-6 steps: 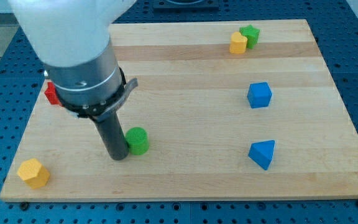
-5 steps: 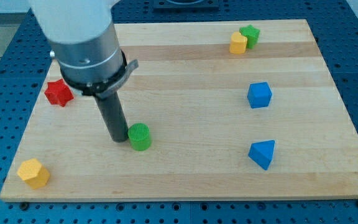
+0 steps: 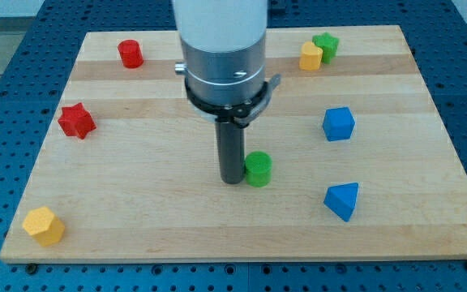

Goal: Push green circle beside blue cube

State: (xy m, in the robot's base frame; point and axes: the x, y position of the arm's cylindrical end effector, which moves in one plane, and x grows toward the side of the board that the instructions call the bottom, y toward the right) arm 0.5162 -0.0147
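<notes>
My tip, a bare rod with no pincer, had swept the green circular block rightward across the wooden board, touching its nine o'clock side, the blue cube still apart at two o'clock

- The scene is bright and evenly lit, apparently from overhead and diffuse.
- Shadows are soft and short: a faint one sits under my tip and beside the green circle.
- The wooden board shows no strong glare, only a mild sheen along its pale grain.
- The metal collar above the rod carries soft highlights.
- Focus is sharp across the blocks; the white arm housing at the view's top looks slightly soft.
- No obvious distortion shows at the edges.
</notes>
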